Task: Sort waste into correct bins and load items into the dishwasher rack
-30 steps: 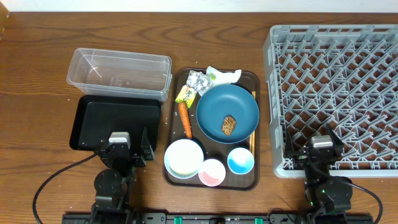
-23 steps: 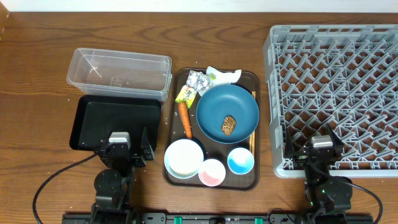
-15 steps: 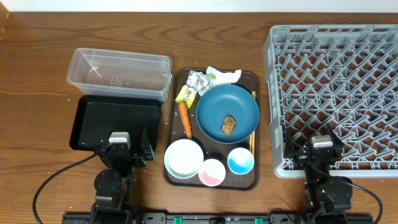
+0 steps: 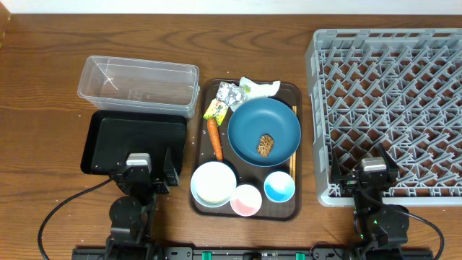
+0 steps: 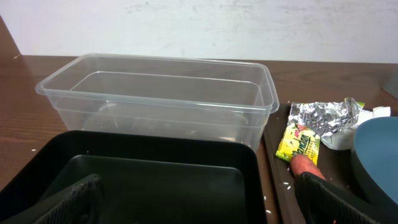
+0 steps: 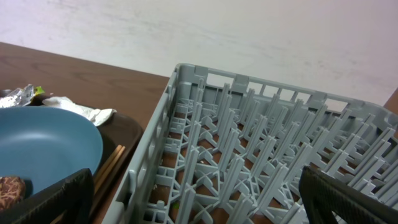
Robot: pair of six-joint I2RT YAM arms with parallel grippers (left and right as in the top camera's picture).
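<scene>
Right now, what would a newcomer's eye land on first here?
The big grey rack fills the right side, empty. In the middle, the blue plate sits on the brown tray with a brown lump on it and an orange carrot just left. At left, a clear tub and a black tray, both empty.

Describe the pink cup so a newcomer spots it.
Find the brown tray between the black tray and the grey rack. Three round vessels line its edge nearest the robot; the pink cup is the middle one, between the white bowl and the light blue cup, and the only pink thing.
</scene>
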